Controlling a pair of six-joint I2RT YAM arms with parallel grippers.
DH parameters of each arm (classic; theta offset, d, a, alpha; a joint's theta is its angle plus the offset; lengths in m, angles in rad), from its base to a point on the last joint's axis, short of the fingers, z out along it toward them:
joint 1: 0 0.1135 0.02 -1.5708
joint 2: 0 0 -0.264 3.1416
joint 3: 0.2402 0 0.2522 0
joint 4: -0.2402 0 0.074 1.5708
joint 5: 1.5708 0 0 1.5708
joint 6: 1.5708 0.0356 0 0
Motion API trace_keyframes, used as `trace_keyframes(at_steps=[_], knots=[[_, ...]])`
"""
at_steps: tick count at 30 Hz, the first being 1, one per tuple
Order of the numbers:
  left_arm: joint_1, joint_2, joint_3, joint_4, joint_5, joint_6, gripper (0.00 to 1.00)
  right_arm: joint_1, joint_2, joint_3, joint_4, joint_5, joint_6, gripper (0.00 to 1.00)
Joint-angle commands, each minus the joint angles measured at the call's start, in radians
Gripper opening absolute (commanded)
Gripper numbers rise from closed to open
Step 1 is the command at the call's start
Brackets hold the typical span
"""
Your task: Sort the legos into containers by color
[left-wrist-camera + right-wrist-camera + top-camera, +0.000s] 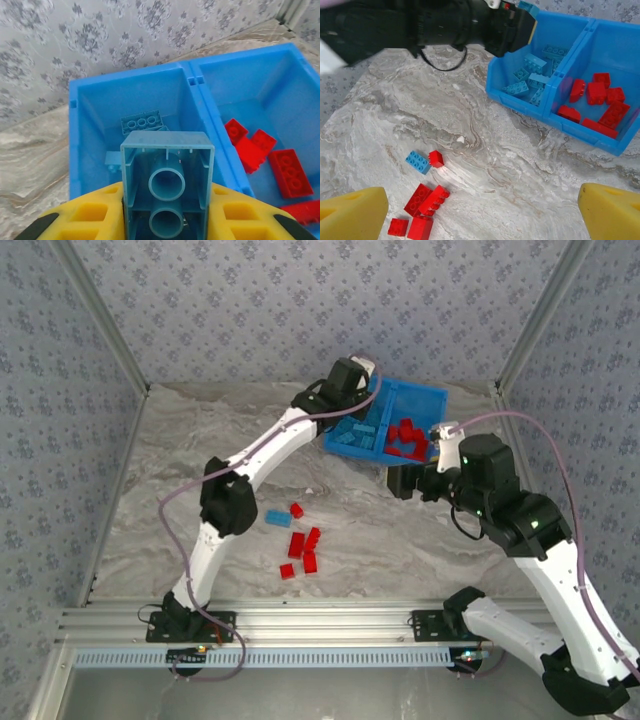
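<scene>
The left gripper (167,212) is nearly closed, its yellow pads (90,217) clamped on either side of a held light blue brick (167,165) whose hollow underside, with two round tubes, faces the wrist camera. This brick hangs over the left compartment (95,120) of the bright blue bin (130,75), close to the central divider (202,115). On the floor of that compartment lie other light blue legos (141,122); the right compartment (280,85) beside it holds red legos (287,172). From above, the left gripper (362,380) sits at the far-left corner of the bin (425,397), which stands toward the far right of the marbled grey table (180,440). The right gripper (482,202) is spread wide with nothing between its yellow fingers (352,212), hovering over bare table on the near side of the bin. Well apart from the bin, near the middle of the table, a loose light blue brick (418,162) lies just beside a small red brick (436,158), and closer to the arm bases four more loose red bricks (425,200) sit in a tight cluster
</scene>
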Motion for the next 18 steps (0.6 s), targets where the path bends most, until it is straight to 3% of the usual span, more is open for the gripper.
trace_keyframes(at_steps=[1,4,7,12,18], knots=[[0.019,0.095,0.180,-0.047,0.003,-0.073,0.22,-0.005,-0.025,0.002,-0.026,0.017,0.021,1.00],[0.026,0.187,0.297,-0.080,0.072,-0.078,0.23,-0.006,-0.035,0.001,-0.036,0.017,0.024,1.00],[0.027,0.220,0.306,-0.078,0.087,-0.097,0.25,-0.007,-0.043,-0.001,-0.043,0.012,0.027,1.00],[0.026,0.227,0.312,-0.057,0.098,-0.120,0.43,-0.006,-0.050,-0.002,-0.040,0.000,0.036,1.00],[0.027,0.186,0.365,-0.072,0.106,-0.116,0.53,-0.006,-0.053,-0.001,-0.041,-0.008,0.049,1.00]])
